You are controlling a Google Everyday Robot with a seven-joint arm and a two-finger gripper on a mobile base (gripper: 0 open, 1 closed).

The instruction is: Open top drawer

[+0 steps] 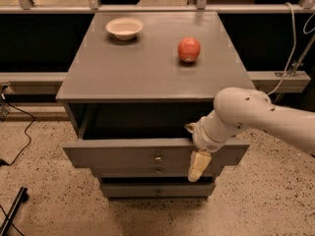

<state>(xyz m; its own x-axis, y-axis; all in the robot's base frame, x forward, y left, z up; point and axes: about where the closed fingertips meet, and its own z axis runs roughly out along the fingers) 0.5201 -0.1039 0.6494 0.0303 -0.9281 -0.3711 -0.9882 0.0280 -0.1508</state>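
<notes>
Looking down, we see the top drawer point(123, 154) standing partly out at the 6 o'clock side of the cabinet point(147, 73). Our gripper point(196, 157) hangs over its front edge, at 3 o'clock from the knob point(158, 158); it is spread.

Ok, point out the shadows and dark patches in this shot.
Camera view: inside the open top drawer is deep shadow; the gripper, at its front right of the knob, is evenly lit; the apple throws a soft shadow on the cabinet top.

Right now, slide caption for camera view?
Wide grey wooden top drawer open; robot's cream hand at its front, right of centre.
</notes>
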